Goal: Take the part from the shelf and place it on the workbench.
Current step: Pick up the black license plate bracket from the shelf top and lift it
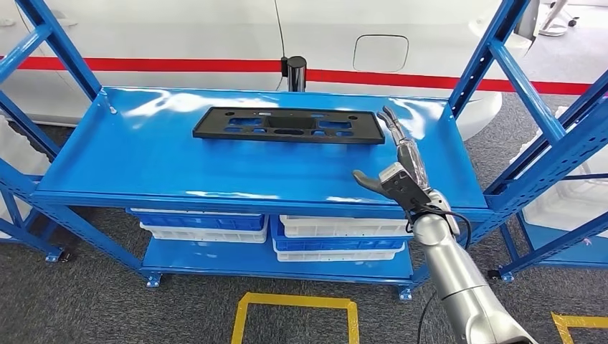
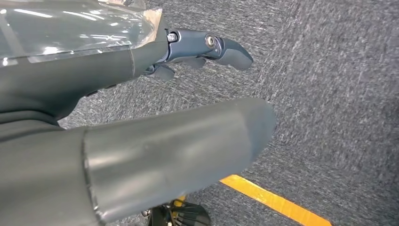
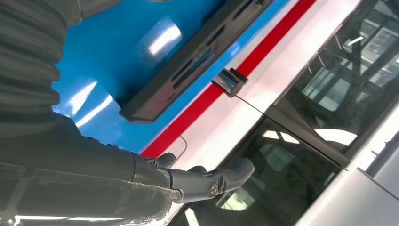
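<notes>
Shelving in blue steel stands before us in the head view, and the black part lies flat on its top shelf, toward the back edge. Our right hand hovers over that same shelf, just beside the part's right end, fingers stretched forward and spread, thumb out to the side, nothing in it. Below the top shelf we see blue and white bins stacked on a lower level, and behind the shelving a white car behind a red barrier belt. On the grey carpet in front of the shelving there is a yellow floor marking. In the left wrist view our left hand hangs over the carpet, fingers loosely extended and apart, empty, with a yellow line beneath. In the right wrist view the part rests on the blue shelf beyond our right hand's fingers, which are spread and clear of it.
</notes>
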Controlling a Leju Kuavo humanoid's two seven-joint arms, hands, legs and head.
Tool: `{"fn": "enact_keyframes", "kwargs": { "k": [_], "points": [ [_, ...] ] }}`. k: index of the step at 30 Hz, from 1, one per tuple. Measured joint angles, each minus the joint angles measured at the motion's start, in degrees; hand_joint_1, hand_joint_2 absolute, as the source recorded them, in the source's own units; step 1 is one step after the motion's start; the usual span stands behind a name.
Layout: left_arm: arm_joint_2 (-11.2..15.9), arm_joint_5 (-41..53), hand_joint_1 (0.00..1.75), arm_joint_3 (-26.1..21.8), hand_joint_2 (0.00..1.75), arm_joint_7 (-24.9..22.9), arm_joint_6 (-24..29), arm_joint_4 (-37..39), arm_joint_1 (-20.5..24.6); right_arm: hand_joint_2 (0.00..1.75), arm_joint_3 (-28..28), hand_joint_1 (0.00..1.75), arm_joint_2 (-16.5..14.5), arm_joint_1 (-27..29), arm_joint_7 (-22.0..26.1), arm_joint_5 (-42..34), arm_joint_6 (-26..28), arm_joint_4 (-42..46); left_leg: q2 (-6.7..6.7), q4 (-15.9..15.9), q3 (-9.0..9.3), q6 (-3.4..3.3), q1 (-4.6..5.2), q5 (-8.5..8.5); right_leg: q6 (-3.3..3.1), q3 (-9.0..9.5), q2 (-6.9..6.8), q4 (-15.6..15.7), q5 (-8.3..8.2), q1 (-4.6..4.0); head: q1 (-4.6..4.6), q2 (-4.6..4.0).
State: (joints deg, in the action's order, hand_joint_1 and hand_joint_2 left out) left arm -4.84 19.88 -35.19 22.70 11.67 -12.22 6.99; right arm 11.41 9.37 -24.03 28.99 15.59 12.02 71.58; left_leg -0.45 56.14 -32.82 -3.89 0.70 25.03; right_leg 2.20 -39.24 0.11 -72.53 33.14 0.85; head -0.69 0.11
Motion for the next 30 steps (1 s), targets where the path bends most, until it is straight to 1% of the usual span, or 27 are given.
{"fn": "enact_keyframes", "kwargs": {
  "k": [1,2,3,4,5,6,7,8,10,11,12,13,14,15,16,17,18,19,20,21,22,23,25,26,27,28,30],
  "points": [
    [-0.05,-0.01,0.0,0.0,0.0,-0.01,0.0,0.01,-0.06,1.75,0.0,0.0,0.02,0.25,-0.01,0.01,0.0,0.0,-0.06,0.02,0.34,0.0,0.1,0.32,0.26,-0.82,0.0,-0.01,-0.42,-0.03,0.0,0.0],
    [-0.1,-0.02,0.0,0.0,0.0,-0.01,-0.01,0.02,-0.1,1.75,0.0,0.0,0.02,0.42,-0.01,0.02,0.0,0.0,-0.13,0.02,0.82,0.06,0.18,0.69,0.74,-0.47,-0.01,2.19,-1.93,-0.05,0.01,0.0],
    [-0.14,-0.03,0.0,0.0,0.0,0.0,-0.01,0.03,-0.12,1.75,0.0,0.0,0.02,0.52,-0.01,0.04,0.0,0.0,-0.18,0.03,1.42,0.18,0.21,1.12,1.24,0.91,-0.02,6.31,-4.31,-0.05,0.01,0.0],
    [-0.16,-0.03,0.0,0.0,0.0,0.0,-0.01,0.03,-0.12,1.75,0.0,0.0,0.01,0.58,-0.01,0.07,0.0,0.0,-0.22,0.03,2.07,0.35,0.24,1.55,1.35,2.33,-0.06,10.27,-6.45,-0.13,0.04,0.0],
    [-0.16,-0.03,0.0,0.0,0.0,0.02,-0.01,0.04,-0.11,1.75,0.01,0.0,0.01,0.59,-0.02,0.12,0.0,0.0,-0.26,0.05,2.54,0.6,0.27,1.97,1.01,3.44,-0.14,13.38,-7.6,-0.33,0.06,0.0],
    [-0.16,0.01,0.0,0.0,0.0,0.03,-0.02,0.04,-0.09,1.75,0.01,0.0,0.02,0.64,-0.04,0.16,0.01,0.06,-0.26,0.02,2.81,0.92,0.3,2.38,0.39,4.31,-0.19,15.21,-8.32,-0.56,0.09,0.0],
    [-0.17,0.1,0.0,0.0,0.0,0.03,-0.03,0.05,-0.09,1.75,-0.03,0.0,0.04,0.8,-0.05,0.2,0.04,0.24,-0.25,0.19,3.0,1.23,0.34,2.63,-0.48,4.38,-0.21,15.6,-8.25,-0.75,0.16,0.0],
    [-0.19,0.22,0.0,0.0,0.0,0.03,-0.03,0.05,-0.07,1.75,-0.08,0.0,0.08,0.98,-0.07,0.24,0.08,0.51,-0.24,0.41,3.06,1.5,0.36,2.82,-1.15,4.74,-0.19,15.77,-8.15,-0.78,0.16,0.0],
    [-0.14,0.45,0.0,0.01,0.0,-0.08,-0.04,0.02,-0.01,1.75,-0.25,0.0,0.14,1.53,-0.06,0.27,0.18,1.4,-0.13,1.83,2.75,2.01,0.31,3.3,-1.93,5.65,-0.11,15.94,-8.35,-0.31,0.16,0.0],
    [-0.14,0.51,0.0,0.01,0.0,-0.14,-0.04,0.01,0.04,1.75,-0.31,0.0,0.15,1.73,-0.07,0.31,0.2,1.9,-0.08,3.62,1.84,2.32,0.17,3.97,-2.28,6.31,-0.11,15.97,-8.16,-0.09,0.14,0.0],
    [-0.13,0.54,0.0,0.02,0.0,-0.19,-0.04,0.0,0.09,1.75,-0.36,0.0,0.14,1.93,-0.07,0.34,0.22,2.34,-0.03,6.32,0.3,2.71,-0.07,5.0,-2.62,6.72,-0.12,16.02,-7.91,0.03,0.14,0.0],
    [-0.19,0.56,0.0,0.02,0.0,-0.22,-0.04,0.01,0.09,1.75,-0.39,0.0,0.14,2.1,-0.07,0.39,0.22,2.71,0.01,9.74,-1.75,3.13,-0.36,6.29,-2.92,7.0,-0.12,16.02,-7.61,0.03,0.13,0.0],
    [-0.19,0.57,0.0,0.02,0.0,-0.26,-0.04,0.01,0.06,1.75,-0.41,0.0,0.14,2.33,-0.09,0.43,0.22,2.92,0.01,13.07,-4.11,3.53,-0.72,7.48,-3.06,7.24,-0.09,16.02,-7.34,0.03,0.15,0.0],
    [-0.18,0.57,0.0,0.02,0.0,-0.29,-0.05,0.02,0.03,1.75,-0.42,0.0,0.13,2.63,-0.11,0.45,0.22,3.05,0.02,15.32,-6.11,3.9,-1.06,7.97,-3.07,7.51,-0.05,16.01,-7.03,0.04,0.15,0.0],
    [-0.17,0.56,0.0,0.02,0.0,-0.31,-0.05,0.03,0.0,1.75,-0.43,0.0,0.14,2.95,-0.13,0.46,0.22,3.14,0.06,15.87,-7.36,4.2,-1.36,7.44,-2.97,7.88,0.0,16.0,-6.67,0.06,0.15,0.0],
    [-0.14,0.56,0.0,0.02,0.0,-0.32,-0.06,0.04,-0.02,1.75,-0.44,0.0,0.14,3.23,-0.15,0.45,0.22,3.23,0.12,14.43,-7.56,4.41,-1.62,5.73,-2.8,8.38,0.04,15.99,-6.28,0.11,0.15,0.0],
    [-0.1,0.55,0.0,0.02,0.0,-0.32,-0.07,0.04,-0.02,1.75,-0.44,0.0,0.14,3.4,-0.16,0.45,0.22,3.36,0.21,11.15,-6.7,4.48,-1.81,3.08,-2.59,8.98,0.06,15.99,-5.83,0.17,0.14,0.0],
    [-0.08,0.55,0.0,0.02,0.0,-0.32,-0.07,0.04,-0.01,1.75,-0.45,0.0,0.14,3.49,-0.16,0.46,0.22,3.49,0.28,7.29,-5.26,4.42,-1.91,0.54,-2.35,9.51,0.06,16.04,-5.38,0.23,0.15,0.0],
    [-0.06,0.55,0.0,0.02,0.0,-0.32,-0.09,0.05,0.01,1.75,-0.46,0.0,0.15,3.47,-0.16,0.47,0.22,3.62,0.37,4.12,-4.06,4.24,-1.79,-0.58,-2.07,10.03,0.04,16.12,-5.01,0.23,0.13,0.0],
    [-0.06,0.56,0.0,0.03,0.0,-0.3,-0.13,0.05,0.03,1.75,-0.5,0.0,0.18,3.41,-0.17,0.49,0.22,3.74,0.4,2.11,-3.18,3.88,-1.6,-0.85,-1.72,10.33,0.02,16.27,-4.7,0.2,0.14,0.0],
    [-0.05,0.57,0.0,0.03,0.0,-0.28,-0.15,0.05,0.02,1.75,-0.56,0.0,0.2,3.4,-0.18,0.51,0.22,3.84,0.38,1.25,-2.82,3.42,-1.37,-0.49,-1.3,10.6,0.01,16.25,-4.55,0.12,0.15,0.0],
    [-0.05,0.65,0.0,0.03,0.0,-0.27,-0.17,0.06,-0.01,1.75,-0.63,0.0,0.25,3.42,-0.19,0.54,0.22,3.93,0.36,1.12,-2.77,2.87,-1.15,0.07,-0.86,10.87,0.01,16.09,-4.54,-0.04,0.13,0.0],
    [-0.07,1.09,0.0,0.03,0.0,-0.32,-0.17,0.05,-0.04,1.75,-0.93,0.0,0.45,3.7,-0.2,0.55,0.22,4.31,0.23,0.64,-1.66,1.76,-1.06,-0.51,-0.28,10.88,-0.01,14.99,-4.16,-0.17,0.09,0.0],
    [-0.1,1.41,0.0,0.03,0.0,-0.4,-0.16,0.04,0.03,1.75,-1.09,0.0,0.62,3.84,-0.19,0.55,0.23,4.62,0.22,0.5,-1.04,1.35,-1.04,-0.54,-0.24,10.26,-0.03,13.62,-3.62,-0.17,0.08,0.0],
    [-0.11,1.73,0.0,0.04,0.0,-0.53,-0.15,0.03,0.15,1.75,-1.27,0.0,0.79,4.06,-0.19,0.54,0.24,5.0,0.2,0.36,-0.47,1.04,-1.04,-0.55,-0.28,8.85,-0.05,11.21,-2.77,-0.09,0.04,0.0],
    [-0.12,1.97,0.0,0.04,0.0,-0.66,-0.11,0.03,0.28,1.75,-1.44,0.0,0.93,4.37,-0.18,0.54,0.25,5.36,0.2,0.33,-0.25,0.83,-1.01,-0.44,-0.26,6.72,-0.04,7.75,-1.66,-0.01,0.0,0.0],
    [-0.1,2.24,0.0,0.04,0.0,-0.84,-0.1,0.04,0.43,1.75,-1.81,0.0,1.08,5.2,-0.19,0.56,0.26,5.86,0.1,0.37,0.0,0.6,-0.95,-0.11,-0.04,1.64,-0.02,0.97,0.54,-0.01,-0.09,0.0]
  ]
}}
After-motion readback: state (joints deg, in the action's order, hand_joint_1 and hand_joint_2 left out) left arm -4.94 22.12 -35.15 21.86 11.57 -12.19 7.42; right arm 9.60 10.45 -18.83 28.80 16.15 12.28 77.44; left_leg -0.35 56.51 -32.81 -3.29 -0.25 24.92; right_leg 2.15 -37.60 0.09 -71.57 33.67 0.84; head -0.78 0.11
